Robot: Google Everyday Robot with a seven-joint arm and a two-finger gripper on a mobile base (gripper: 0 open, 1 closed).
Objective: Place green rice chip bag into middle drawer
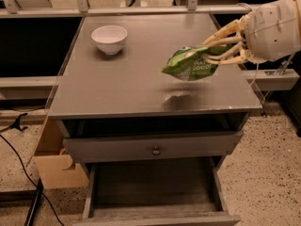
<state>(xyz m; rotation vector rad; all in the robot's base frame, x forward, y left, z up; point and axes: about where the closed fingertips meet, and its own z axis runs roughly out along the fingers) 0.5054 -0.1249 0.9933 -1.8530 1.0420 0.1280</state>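
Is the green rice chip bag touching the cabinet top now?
Apart. The camera view shows the green rice chip bag hanging from the gripper at right, above the cabinet top, its shadow separate below.

1. Pale gripper (212,54), clamping the crinkly green rice chip bag (190,64), hangs at three o'clock over the gray cabinet top (136,86).
2. Round white bowl (109,38) stands at ten o'clock.
3. Gray wooden middle drawer (155,187) gapes at six o'clock.

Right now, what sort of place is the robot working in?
Likely a lab or test area: speckled hard floor, loose cable, cardboard box beside the gray cabinet. The gripper holds the green rice chip bag above its top.
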